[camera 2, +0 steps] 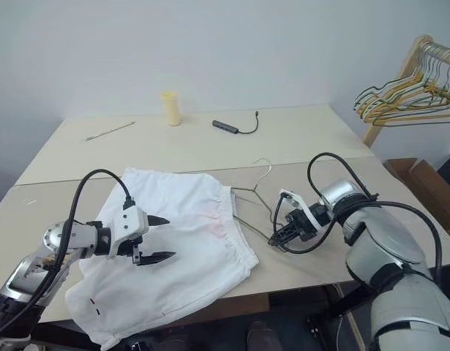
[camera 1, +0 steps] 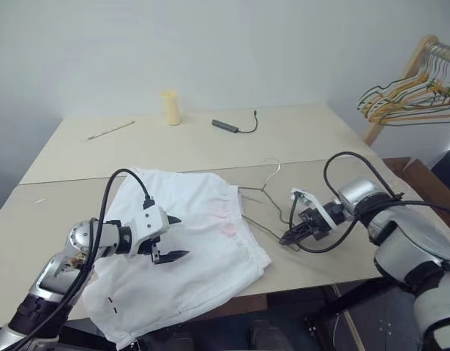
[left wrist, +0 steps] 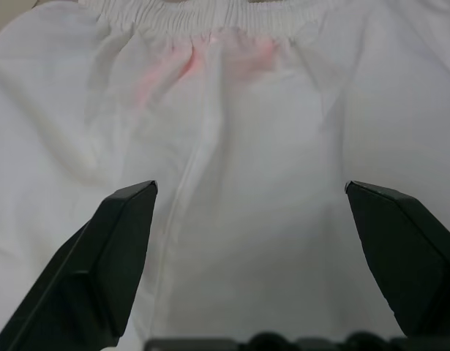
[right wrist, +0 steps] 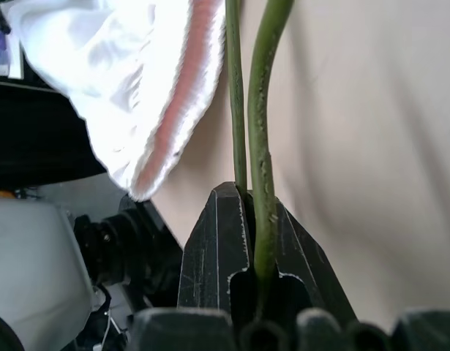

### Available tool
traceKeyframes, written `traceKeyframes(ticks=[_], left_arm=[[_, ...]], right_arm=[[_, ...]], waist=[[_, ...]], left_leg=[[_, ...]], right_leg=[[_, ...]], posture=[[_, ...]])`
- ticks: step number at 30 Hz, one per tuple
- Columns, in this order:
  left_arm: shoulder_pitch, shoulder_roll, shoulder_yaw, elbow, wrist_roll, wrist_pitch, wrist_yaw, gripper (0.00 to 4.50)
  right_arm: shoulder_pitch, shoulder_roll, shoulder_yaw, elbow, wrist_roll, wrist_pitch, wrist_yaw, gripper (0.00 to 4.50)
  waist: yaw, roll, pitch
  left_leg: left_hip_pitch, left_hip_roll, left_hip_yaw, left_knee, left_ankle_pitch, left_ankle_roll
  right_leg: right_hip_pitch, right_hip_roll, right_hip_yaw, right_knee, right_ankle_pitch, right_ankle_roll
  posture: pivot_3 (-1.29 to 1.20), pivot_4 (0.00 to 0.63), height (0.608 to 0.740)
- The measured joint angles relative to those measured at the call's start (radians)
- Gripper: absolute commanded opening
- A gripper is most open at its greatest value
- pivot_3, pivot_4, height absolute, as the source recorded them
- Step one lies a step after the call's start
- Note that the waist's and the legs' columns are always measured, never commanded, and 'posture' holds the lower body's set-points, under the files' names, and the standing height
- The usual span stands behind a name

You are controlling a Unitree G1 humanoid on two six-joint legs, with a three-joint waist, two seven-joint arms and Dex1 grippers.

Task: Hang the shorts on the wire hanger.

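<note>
Against a plain pale wall, a beige table (camera 1: pixel 298 139) is seen from the left eye with the shorts (camera 1: pixel 188 248) spread flat near its front edge, waistband toward the right, and the wire hanger (camera 1: pixel 263 191) lying with one end inside that waistband, its hook pointing away from the robot. The left gripper (camera 1: pixel 168 238) is held over the fabric with its fingers spread wide and nothing between them, while the right gripper (camera 1: pixel 292 235) is pressed together on the hanger's lower corner. From the right eye the same layout is shown, and a bunch of coloured hangers (camera 2: pixel 400 102) is seen on a wooden rack well apart at the right; a small yellow cup (camera 2: pixel 170 107) stands at the far side, its contents not visible. Through the left wrist camera the faint pink patch under the gathered waistband is seen beyond the parted fingers (left wrist: pixel 107 263). Through the right wrist camera the green wire is seen clamped between the closed fingers (right wrist: pixel 217 248), the waistband close by. The step in hand is judged to be working the hanger into the shorts; next, the waistband would need to be pulled over the rest of the hanger
</note>
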State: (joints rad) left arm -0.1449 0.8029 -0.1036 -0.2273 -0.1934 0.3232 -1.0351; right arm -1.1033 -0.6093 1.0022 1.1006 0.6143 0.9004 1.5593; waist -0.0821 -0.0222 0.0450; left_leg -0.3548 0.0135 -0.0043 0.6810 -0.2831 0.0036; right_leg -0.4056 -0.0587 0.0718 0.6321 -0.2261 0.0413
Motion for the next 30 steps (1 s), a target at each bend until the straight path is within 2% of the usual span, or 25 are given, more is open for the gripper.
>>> traceKeyframes(ticks=[9, 15, 20, 24, 30], left_arm=[[0.001, -0.002, 0.000, -0.001, 0.001, 0.000, 0.007, 4.48], [-0.038, -0.035, 0.025, 0.005, -0.008, -0.022, 0.045, 4.48], [-0.283, -0.044, 0.135, 0.070, -0.051, -0.037, 0.081, 4.48], [-0.412, -0.020, 0.151, 0.164, -0.046, -0.101, 0.052, 4.48], [-0.598, 0.049, 0.071, 0.398, -0.042, -0.180, -0.203, 4.48]], right_arm=[[-0.001, 0.047, -0.217, 0.096, -0.104, -0.042, 0.000, 0.00], [0.061, 0.044, -0.410, 0.012, -0.241, -0.321, -0.047, 0.00], [0.159, 0.042, -0.512, -0.183, -0.316, -0.392, -0.149, 0.00], [0.207, 0.026, -0.572, -0.376, -0.355, -0.398, -0.213, 0.00], [0.263, 0.004, -0.593, -0.642, -0.395, -0.397, -0.228, 0.00]], waist=[[0.014, 0.000, 0.000], [0.014, 0.000, 0.000], [0.012, 0.000, 0.000], [-0.004, 0.000, -0.001], [-0.021, 0.000, 0.000]], left_leg=[[0.000, 0.000, 0.000, 0.000, 0.000, 0.000], [0.000, 0.000, 0.000, 0.000, 0.000, 0.000], [-0.002, 0.000, -0.001, 0.001, 0.000, -0.001], [-0.001, -0.001, 0.000, 0.000, 0.000, 0.000], [-0.002, -0.001, 0.000, 0.001, 0.000, -0.001]], right_leg=[[0.000, 0.000, 0.000, 0.001, 0.000, 0.000], [0.000, 0.000, 0.000, 0.000, 0.000, 0.000], [0.000, 0.000, -0.001, 0.000, 0.001, 0.000], [0.000, -0.001, 0.000, -0.001, 0.001, 0.000], [0.000, 0.000, -0.001, -0.001, 0.000, 0.001]], posture=[[0.00, 0.000, 0.740], [-0.03, 0.000, 0.740], [-0.05, 0.000, 0.740], [-0.06, 0.000, 0.740], [-0.07, 0.000, 0.740]])
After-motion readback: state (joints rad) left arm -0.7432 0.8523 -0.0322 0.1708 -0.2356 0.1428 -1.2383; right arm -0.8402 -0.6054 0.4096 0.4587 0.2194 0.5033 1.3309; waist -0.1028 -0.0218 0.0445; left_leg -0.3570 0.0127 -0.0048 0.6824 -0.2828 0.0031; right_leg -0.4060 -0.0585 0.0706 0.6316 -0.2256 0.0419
